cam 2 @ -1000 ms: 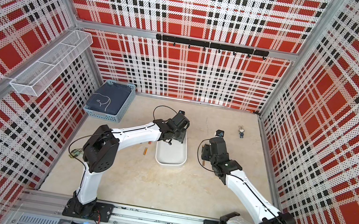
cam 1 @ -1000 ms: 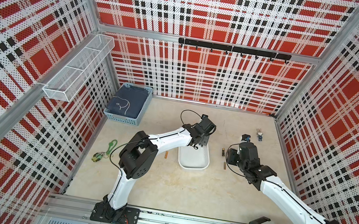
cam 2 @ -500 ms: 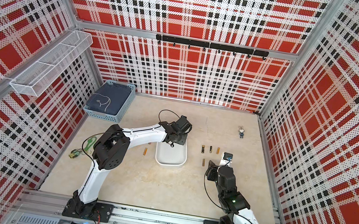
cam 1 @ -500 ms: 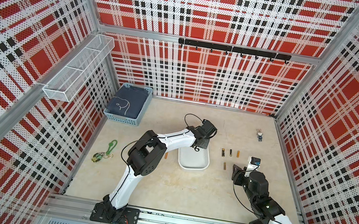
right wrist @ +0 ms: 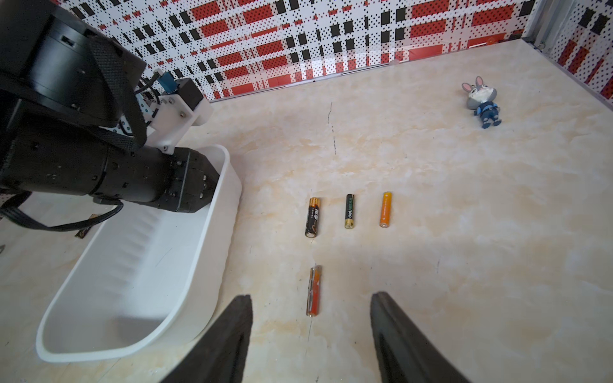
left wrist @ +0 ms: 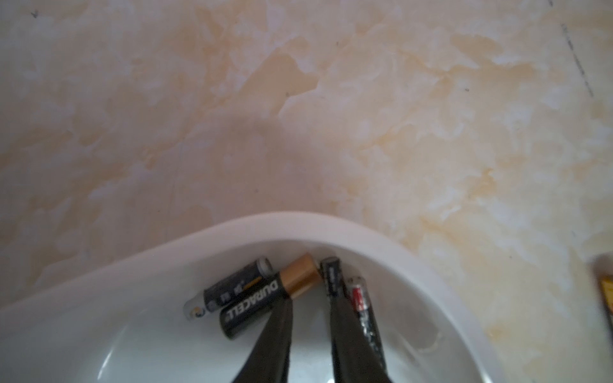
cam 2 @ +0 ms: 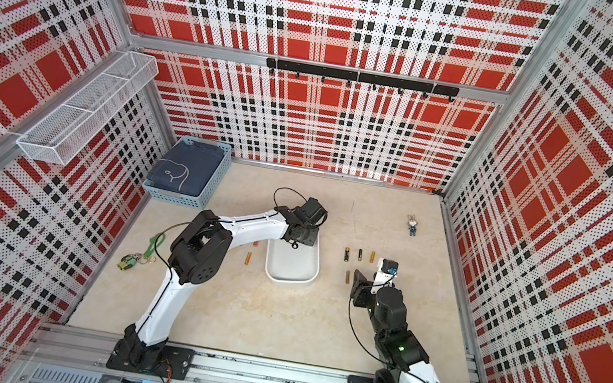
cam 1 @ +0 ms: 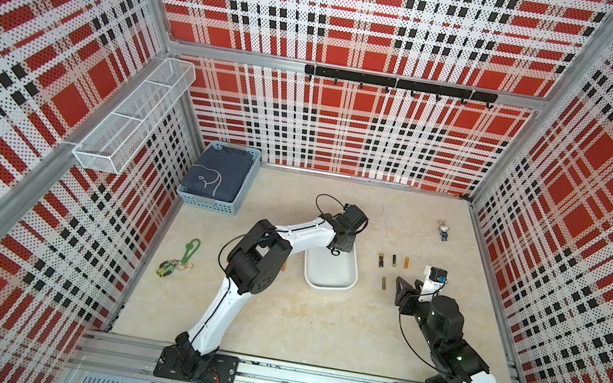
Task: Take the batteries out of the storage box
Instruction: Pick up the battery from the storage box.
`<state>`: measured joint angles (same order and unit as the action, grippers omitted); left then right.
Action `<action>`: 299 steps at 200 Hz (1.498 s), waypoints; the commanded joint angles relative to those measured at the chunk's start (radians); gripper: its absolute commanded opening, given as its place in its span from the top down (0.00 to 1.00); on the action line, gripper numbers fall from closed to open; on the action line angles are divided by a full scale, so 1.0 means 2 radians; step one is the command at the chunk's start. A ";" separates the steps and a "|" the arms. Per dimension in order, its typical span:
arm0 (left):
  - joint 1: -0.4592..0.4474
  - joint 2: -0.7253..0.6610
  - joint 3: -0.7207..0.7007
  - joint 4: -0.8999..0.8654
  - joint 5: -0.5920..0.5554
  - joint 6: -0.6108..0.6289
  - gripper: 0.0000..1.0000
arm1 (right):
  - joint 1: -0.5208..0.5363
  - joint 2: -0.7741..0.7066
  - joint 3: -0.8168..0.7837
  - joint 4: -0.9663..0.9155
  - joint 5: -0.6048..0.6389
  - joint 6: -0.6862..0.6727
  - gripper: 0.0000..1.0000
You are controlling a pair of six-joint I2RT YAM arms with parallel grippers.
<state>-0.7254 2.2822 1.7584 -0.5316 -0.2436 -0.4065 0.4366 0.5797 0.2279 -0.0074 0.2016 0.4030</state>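
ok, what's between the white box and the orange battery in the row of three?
Two black batteries with gold ends, side by side; clearest in the right wrist view.

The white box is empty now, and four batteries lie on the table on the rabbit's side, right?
Not empty: the left wrist view shows several batteries still in a corner of the box. The four cells on the rabbit's side are there.

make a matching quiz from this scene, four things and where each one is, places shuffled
Things: 1 Duracell battery; 2 black-and-green battery; 3 rabbit figurine; 4 green keychain.
Places: A left part of the table; B inside the storage box; C far right corner; D middle of the row of three right of the box.
Pairs: 1-B; 2-D; 3-C; 4-A.
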 commanded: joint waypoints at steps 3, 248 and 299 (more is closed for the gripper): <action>0.001 0.012 0.014 -0.005 0.003 0.008 0.74 | 0.003 0.004 -0.005 0.014 -0.009 -0.007 0.36; -0.007 0.044 0.018 -0.014 0.005 0.006 0.79 | 0.003 0.013 -0.002 0.017 -0.004 -0.005 0.36; -0.006 0.031 -0.001 -0.014 0.004 0.009 1.00 | 0.003 0.011 -0.003 0.016 -0.003 -0.006 0.36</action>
<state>-0.7391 2.3203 1.7912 -0.5312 -0.2447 -0.3939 0.4366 0.6163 0.2279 0.0063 0.1944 0.4007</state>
